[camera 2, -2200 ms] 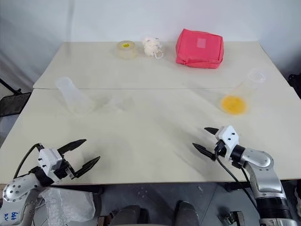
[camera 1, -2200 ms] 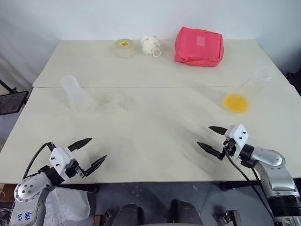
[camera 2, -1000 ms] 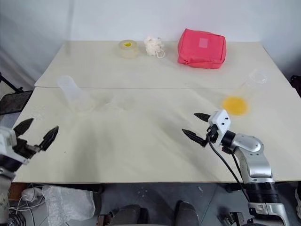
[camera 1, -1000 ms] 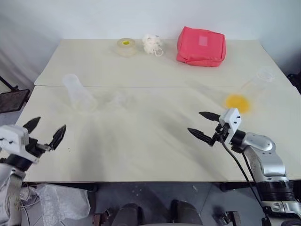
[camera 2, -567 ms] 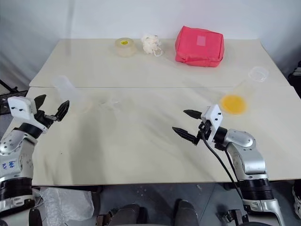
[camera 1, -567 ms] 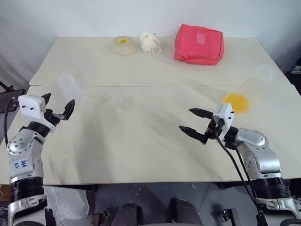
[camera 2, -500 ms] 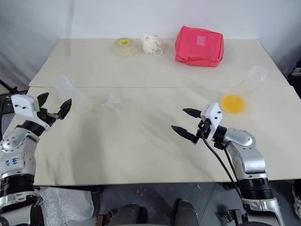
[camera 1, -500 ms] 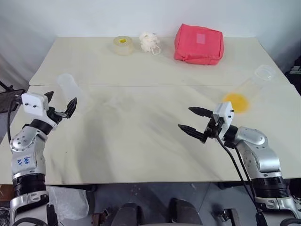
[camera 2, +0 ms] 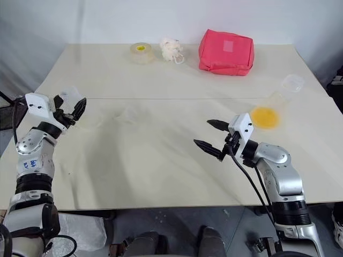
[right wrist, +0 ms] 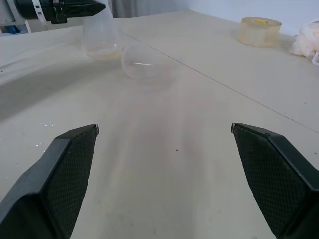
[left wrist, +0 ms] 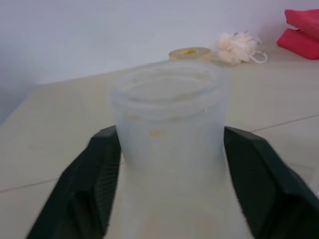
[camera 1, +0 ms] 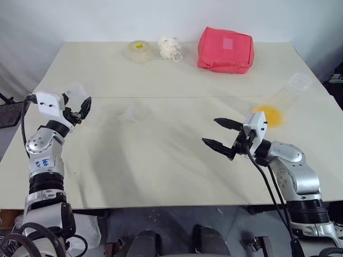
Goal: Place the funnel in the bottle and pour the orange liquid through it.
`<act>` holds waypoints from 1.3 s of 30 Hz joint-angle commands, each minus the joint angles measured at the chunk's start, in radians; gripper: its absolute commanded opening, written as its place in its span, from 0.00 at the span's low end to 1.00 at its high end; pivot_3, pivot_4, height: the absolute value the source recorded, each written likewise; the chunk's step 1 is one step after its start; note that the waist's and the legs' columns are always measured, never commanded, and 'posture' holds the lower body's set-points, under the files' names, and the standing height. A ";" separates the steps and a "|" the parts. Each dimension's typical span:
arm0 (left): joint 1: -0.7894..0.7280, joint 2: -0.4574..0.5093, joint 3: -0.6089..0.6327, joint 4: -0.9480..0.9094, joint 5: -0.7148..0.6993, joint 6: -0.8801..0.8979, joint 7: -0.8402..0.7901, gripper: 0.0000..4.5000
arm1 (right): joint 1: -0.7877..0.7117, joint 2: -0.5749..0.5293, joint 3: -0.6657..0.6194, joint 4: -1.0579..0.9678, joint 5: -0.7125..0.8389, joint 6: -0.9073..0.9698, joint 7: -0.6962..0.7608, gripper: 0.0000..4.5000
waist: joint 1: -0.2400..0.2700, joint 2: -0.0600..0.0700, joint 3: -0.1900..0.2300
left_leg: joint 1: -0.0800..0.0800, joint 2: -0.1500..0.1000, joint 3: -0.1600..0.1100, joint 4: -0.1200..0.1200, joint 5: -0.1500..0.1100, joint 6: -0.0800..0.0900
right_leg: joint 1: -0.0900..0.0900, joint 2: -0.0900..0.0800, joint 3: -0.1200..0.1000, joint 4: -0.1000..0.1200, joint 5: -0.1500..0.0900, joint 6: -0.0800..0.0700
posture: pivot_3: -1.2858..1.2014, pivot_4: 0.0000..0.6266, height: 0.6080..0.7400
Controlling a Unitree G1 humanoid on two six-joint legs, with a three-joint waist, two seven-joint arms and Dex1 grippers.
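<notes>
Fingers of the left gripper (left wrist: pixel 169 184) flank the bottle (left wrist: pixel 167 124), grasp unclear; the right gripper (camera 1: pixel 221 134) hovers level, spread.

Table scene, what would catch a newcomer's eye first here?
Probably the red pouch at the far edge of the table, the brightest thing there. Next, the orange liquid pooled in a clear flask near the right edge. On the left, the left gripper has its fingers around the frosted bottle.
</notes>
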 commanded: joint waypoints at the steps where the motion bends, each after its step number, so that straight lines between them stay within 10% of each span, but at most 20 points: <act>1: -0.014 0.016 0.006 -0.003 0.003 -0.005 0.010 0.54 | -0.013 -0.003 -0.028 -0.034 0.019 -0.011 -0.004 1.00 | -0.001 0.000 0.000 | 0.000 0.000 0.000 0.000 0.000 0.000 | 0.000 0.000 0.000 0.000 0.000 0.000 | 0.52 0.24 1.00; 16: -0.068 0.115 -0.055 -0.426 -0.138 0.293 -0.241 0.54 | -0.024 -0.105 -0.065 0.011 0.052 0.018 0.115 1.00 | 0.009 -0.003 0.002 | -0.002 0.001 -0.005 0.002 0.000 0.000 | 0.000 0.000 0.001 0.000 0.000 0.000 | 0.52 0.24 1.00; 26: -0.188 -0.171 -0.309 -0.520 -0.138 0.445 -0.300 0.54 | 0.008 -0.170 -0.107 0.030 0.058 0.013 0.159 1.00 | 0.024 -0.004 0.002 | -0.003 0.000 -0.001 0.002 0.000 0.000 | 0.000 0.001 0.001 -0.001 0.000 0.000 | 0.52 0.24 1.00; 39: -0.269 -0.451 -0.466 -0.123 0.034 0.208 -0.352 0.54 | 0.215 -0.154 -0.199 -0.153 0.094 0.028 0.041 1.00 | 0.024 -0.005 0.003 | -0.003 0.001 0.010 0.002 0.000 0.000 | -0.001 0.002 0.001 -0.002 0.000 0.000 | 0.52 0.24 1.00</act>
